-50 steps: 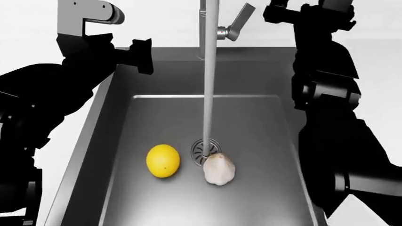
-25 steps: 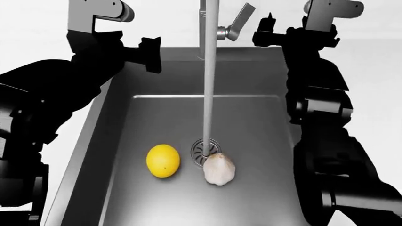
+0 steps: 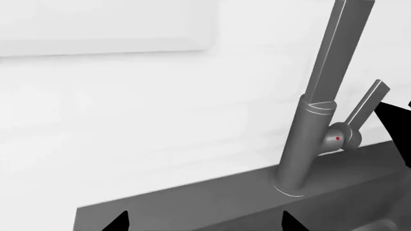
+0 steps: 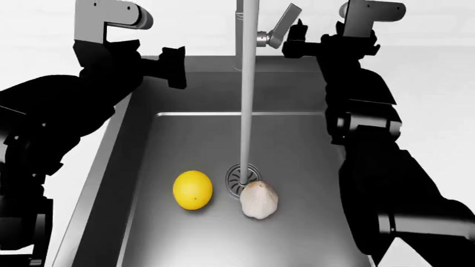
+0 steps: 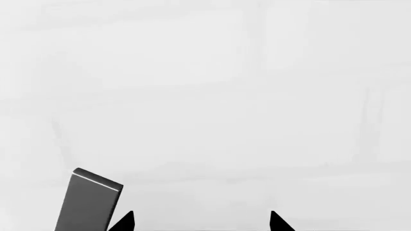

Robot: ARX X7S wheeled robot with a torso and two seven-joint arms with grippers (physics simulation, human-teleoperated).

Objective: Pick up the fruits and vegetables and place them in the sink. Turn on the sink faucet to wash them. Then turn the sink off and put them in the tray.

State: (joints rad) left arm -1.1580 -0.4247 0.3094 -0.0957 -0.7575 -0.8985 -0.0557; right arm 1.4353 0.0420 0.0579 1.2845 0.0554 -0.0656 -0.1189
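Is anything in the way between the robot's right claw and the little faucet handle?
Nothing visible is. In the head view the right gripper sits right beside the lever handle of the sink faucet, with only bare wall behind. The right wrist view shows the handle's tip just off its fingertips. Whether they touch cannot be told.

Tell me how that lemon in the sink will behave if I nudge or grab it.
The lemon looks smooth and oval, lying free on the flat sink floor, so it will likely roll if nudged. Its rounded sides may slip between fingers; grip across the middle.
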